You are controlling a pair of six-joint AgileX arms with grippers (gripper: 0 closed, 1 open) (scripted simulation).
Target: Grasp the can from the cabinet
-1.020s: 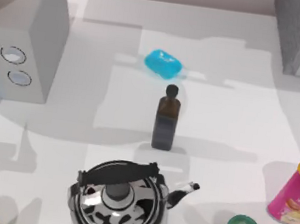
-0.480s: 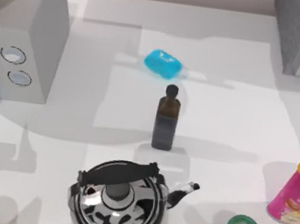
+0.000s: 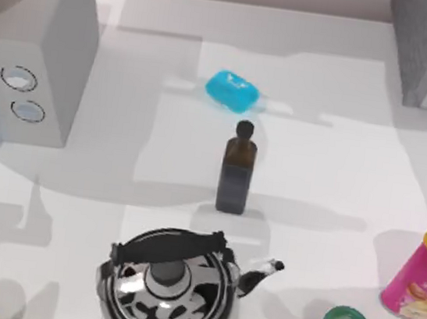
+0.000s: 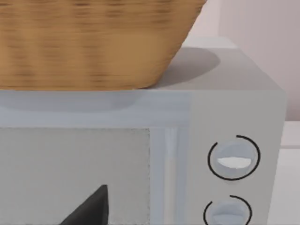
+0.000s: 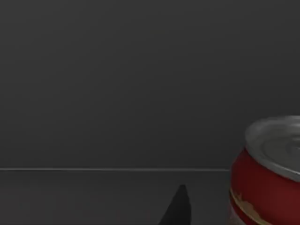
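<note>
Inside the cabinet [image 5: 117, 84] now, dark walls all around in the right wrist view, red can [image 5: 267, 173] standing upright on the shelf, off to one side of the right gripper's fingertip [image 5: 178, 208]. Best to shift sideways first, centre the can between the fingers, then ease forward and close around the middle of its body, well under the silver rim. Impossible to say whether the right pincer is wide or narrow, just one dark tip poking in. Can cut off at the edge, label unreadable. Left arm parked facing the microwave [image 4: 225, 117], wicker basket [image 4: 93, 42] on top; finger spread there likewise impossible to tell.
</note>
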